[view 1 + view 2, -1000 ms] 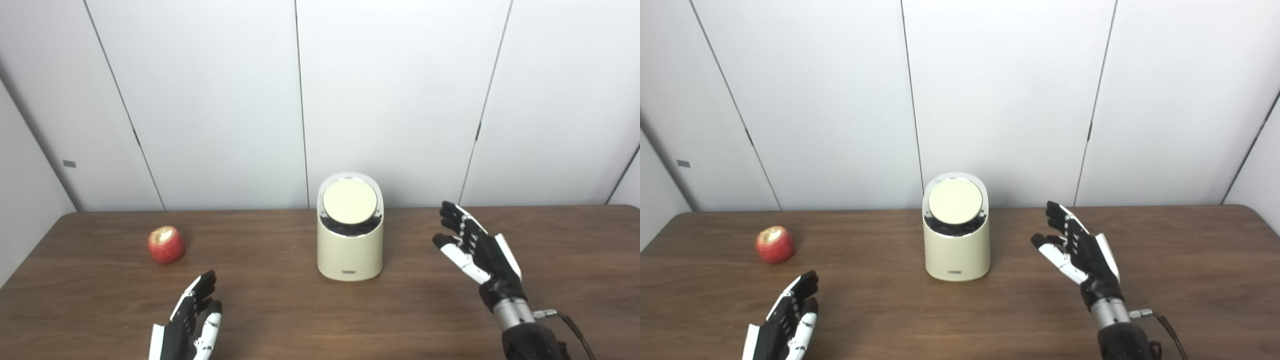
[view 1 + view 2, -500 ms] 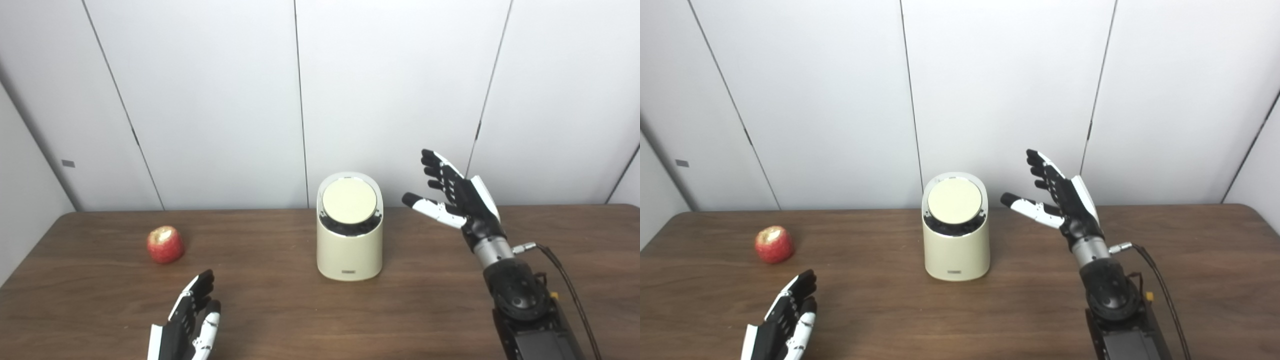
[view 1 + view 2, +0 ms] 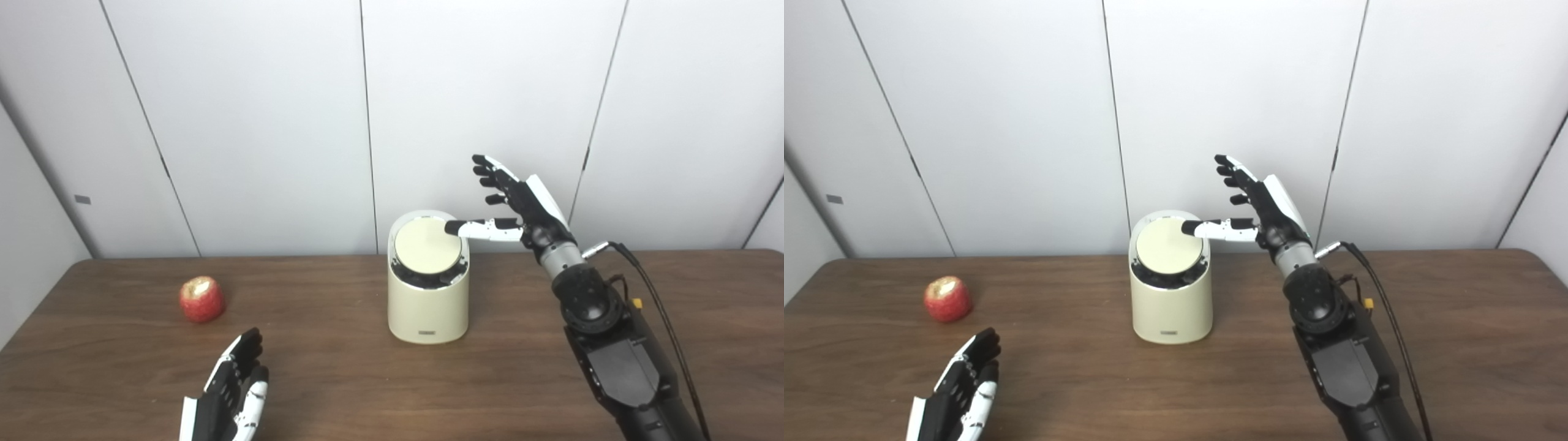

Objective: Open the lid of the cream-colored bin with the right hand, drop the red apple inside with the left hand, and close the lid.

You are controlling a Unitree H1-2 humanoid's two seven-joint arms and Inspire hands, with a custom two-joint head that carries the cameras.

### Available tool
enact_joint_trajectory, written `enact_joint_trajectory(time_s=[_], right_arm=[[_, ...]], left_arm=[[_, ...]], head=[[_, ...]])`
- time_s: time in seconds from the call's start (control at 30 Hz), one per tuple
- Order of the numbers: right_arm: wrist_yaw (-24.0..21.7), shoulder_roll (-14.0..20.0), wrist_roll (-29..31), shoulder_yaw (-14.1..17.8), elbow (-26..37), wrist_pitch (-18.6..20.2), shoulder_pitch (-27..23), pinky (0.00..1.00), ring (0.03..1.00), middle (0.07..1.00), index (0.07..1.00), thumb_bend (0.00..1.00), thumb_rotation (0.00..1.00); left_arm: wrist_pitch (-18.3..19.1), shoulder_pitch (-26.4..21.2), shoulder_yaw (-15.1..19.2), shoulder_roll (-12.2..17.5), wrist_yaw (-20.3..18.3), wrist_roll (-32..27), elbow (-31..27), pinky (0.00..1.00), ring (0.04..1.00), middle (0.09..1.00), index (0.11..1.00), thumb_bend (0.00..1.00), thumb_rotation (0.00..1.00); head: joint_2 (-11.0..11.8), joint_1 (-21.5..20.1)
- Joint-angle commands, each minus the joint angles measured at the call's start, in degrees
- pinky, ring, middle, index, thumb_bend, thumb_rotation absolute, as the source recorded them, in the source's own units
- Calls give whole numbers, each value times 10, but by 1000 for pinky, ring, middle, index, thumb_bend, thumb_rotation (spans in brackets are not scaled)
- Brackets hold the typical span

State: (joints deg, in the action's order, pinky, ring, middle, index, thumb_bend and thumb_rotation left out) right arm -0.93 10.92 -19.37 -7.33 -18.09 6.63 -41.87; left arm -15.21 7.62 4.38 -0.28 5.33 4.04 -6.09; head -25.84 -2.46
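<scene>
Your right hand [image 3: 520, 205] hung open-fingered, thumb over the closed lid [image 3: 427, 246] of the bin [image 3: 428, 306], while your left hand [image 3: 229, 392] rested open near the apple [image 3: 201, 299].

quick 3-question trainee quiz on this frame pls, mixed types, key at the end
1. True or false: the bin's lid is shut.
2. The apple is: A) on the table, B) in the left hand, C) in the bin.
3. Which hand is raised beside the bin's top?

Key: 1 true. 2 A. 3 The right hand, open, thumb reaching over the lid's rim.
</scene>
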Motion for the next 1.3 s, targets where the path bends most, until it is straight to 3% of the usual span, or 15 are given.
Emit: enact_joint_trajectory(time_s=[0.0,0.13,0.27,0.63,0.9,1.27], right_arm=[[6,-5,-2,0,8,-4,-43,743,881,904,927,930,368],[11,-15,-14,-7,-4,9,-57,757,887,910,933,941,315],[20,-17,-21,-20,-33,-24,-66,810,900,908,931,957,267],[52,-21,-48,-42,-106,-73,-82,774,854,875,911,1000,231],[55,-8,-71,-60,-104,-81,-69,821,877,878,904,1000,211],[42,18,-113,-86,-76,-61,-53,766,861,874,913,1000,226]], left_arm=[[-13,27,-13,-18,-1,-7,63,856,860,861,868,378,549],[-12,27,-13,-19,-3,-12,63,863,863,862,868,386,565],[-12,26,-13,-20,-4,-15,62,859,866,866,872,390,566],[-10,25,-12,-22,-2,-15,63,860,860,858,869,403,562],[-9,27,-12,-19,-4,-15,61,866,865,861,864,416,561],[-4,29,-9,-18,-5,-14,54,850,860,858,859,414,562]], head=[[0,0],[-1,2],[-3,5],[-7,7],[-9,5],[-14,2]])
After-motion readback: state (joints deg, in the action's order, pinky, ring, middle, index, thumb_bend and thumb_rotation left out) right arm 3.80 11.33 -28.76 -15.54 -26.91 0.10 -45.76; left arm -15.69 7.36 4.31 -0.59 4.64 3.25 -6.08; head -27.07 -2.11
